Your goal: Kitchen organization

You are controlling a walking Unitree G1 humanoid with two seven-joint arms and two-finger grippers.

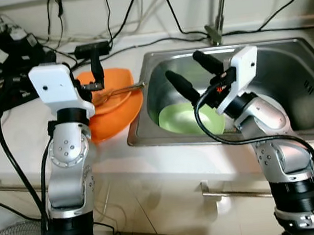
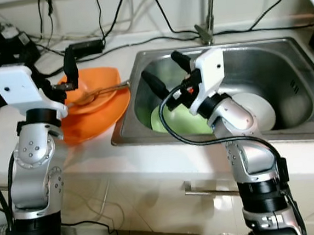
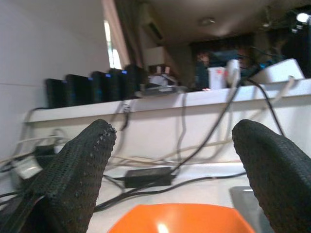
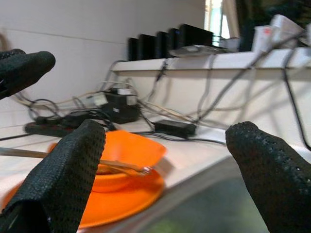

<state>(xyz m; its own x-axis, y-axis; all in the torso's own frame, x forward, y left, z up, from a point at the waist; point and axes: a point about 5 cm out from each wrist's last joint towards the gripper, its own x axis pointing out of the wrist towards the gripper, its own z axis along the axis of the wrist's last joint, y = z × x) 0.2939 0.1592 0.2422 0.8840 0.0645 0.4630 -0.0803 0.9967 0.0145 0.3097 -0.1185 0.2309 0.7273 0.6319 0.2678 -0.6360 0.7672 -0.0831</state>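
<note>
1. Left eye view: left claw (image 1: pixel 93 60) is raised over the orange bowl (image 1: pixel 110 86) at about 10 o'clock in frame, fingers spread, holding nothing. The bowl sits on an orange plate (image 1: pixel 116 118) on the white desk (image 1: pixel 21 135), just left of the sink (image 1: pixel 157 59). A metal spoon (image 1: pixel 122 89) lies in the bowl, handle pointing to 3 o'clock over the sink rim.
2. Right eye view: right claw (image 2: pixel 163 72) hangs over the sink's left half, wide open and empty. Below it a green plate (image 2: pixel 177 124) rests on the sink floor, with a white plate (image 2: pixel 255 109) at its 3 o'clock, touching or slightly overlapped; can't tell which.
3. Left wrist view: both fingers (image 3: pixel 77 170) are far apart, the orange bowl rim (image 3: pixel 180 218) at 6 o'clock between them, cables behind.
4. Right wrist view: fingers (image 4: pixel 63 174) are apart with nothing gripped; orange bowl and spoon lie beyond them.
5. Judgement: likely step is grabbing the green plate. Come down on its near rim, one finger under the edge, and close slowly since it looks slick. Keep clear of the sink wall.
</note>
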